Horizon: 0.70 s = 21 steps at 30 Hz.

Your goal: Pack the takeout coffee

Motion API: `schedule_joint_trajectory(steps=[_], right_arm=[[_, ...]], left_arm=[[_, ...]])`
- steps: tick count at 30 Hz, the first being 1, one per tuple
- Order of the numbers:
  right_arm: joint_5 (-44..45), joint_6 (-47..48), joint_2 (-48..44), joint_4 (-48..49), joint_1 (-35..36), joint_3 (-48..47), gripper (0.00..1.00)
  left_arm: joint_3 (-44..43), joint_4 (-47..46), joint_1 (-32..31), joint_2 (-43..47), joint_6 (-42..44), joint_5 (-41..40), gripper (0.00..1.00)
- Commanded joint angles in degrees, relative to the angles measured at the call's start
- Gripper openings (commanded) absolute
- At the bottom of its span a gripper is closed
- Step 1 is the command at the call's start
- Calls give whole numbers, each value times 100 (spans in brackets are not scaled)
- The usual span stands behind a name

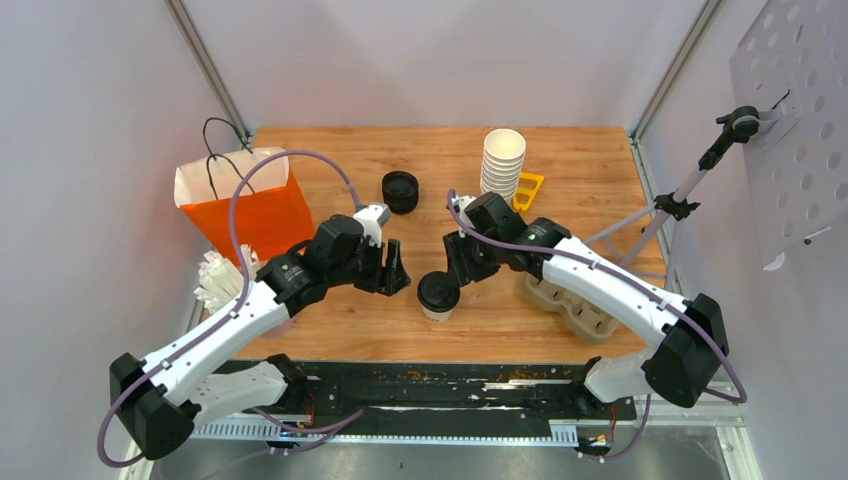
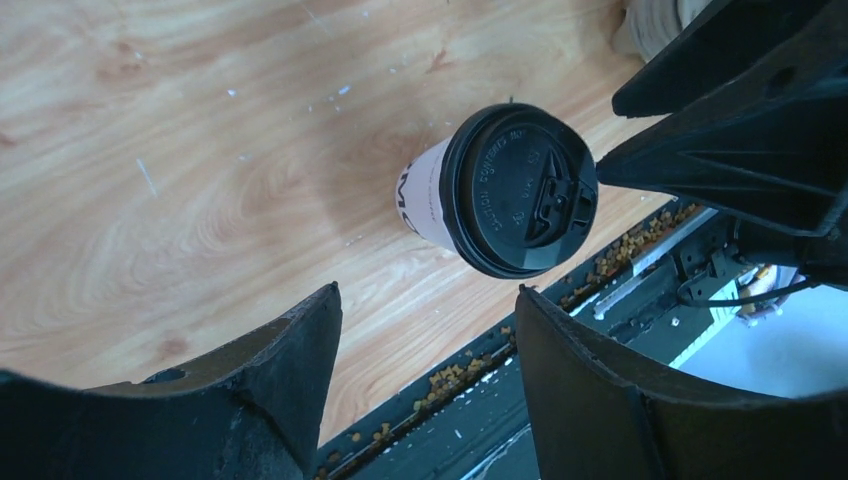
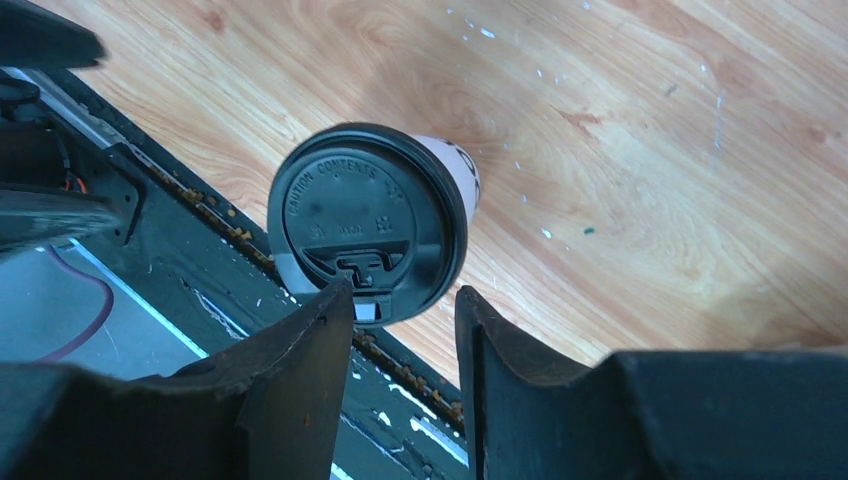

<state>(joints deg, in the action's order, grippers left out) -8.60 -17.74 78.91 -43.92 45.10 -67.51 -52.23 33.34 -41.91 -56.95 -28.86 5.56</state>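
The cup (image 1: pixel 437 310) stands upright by the counter's (image 1: pixel 560 180) near edge, the left hand (image 1: pixel 396 272) wide open and empty to its left, the right hand (image 1: pixel 462 272) half open, empty, poised at the lid's (image 3: pixel 365 215) far rim, likely lining up a grasp on the cup.

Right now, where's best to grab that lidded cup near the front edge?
Likely the white paper wall of the cup just under its black lid, jaws level from the right side: it stands upright, and the lid's wider rim would catch a slip.
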Motion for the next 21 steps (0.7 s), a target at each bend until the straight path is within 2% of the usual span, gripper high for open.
schedule_joint_trajectory(steps=[1,8,21], right_arm=[[-346,199,127,586,-43,26,42],[-188,421,348,721,-127,257,40],[-203,1022,171,1196,-153,739,37]], left_arm=[[205,-897,7,-128,-321,326,71],[608,-1460,7,-550,-546,323,68],[702,-1913,94,-1067,-735,435,62]])
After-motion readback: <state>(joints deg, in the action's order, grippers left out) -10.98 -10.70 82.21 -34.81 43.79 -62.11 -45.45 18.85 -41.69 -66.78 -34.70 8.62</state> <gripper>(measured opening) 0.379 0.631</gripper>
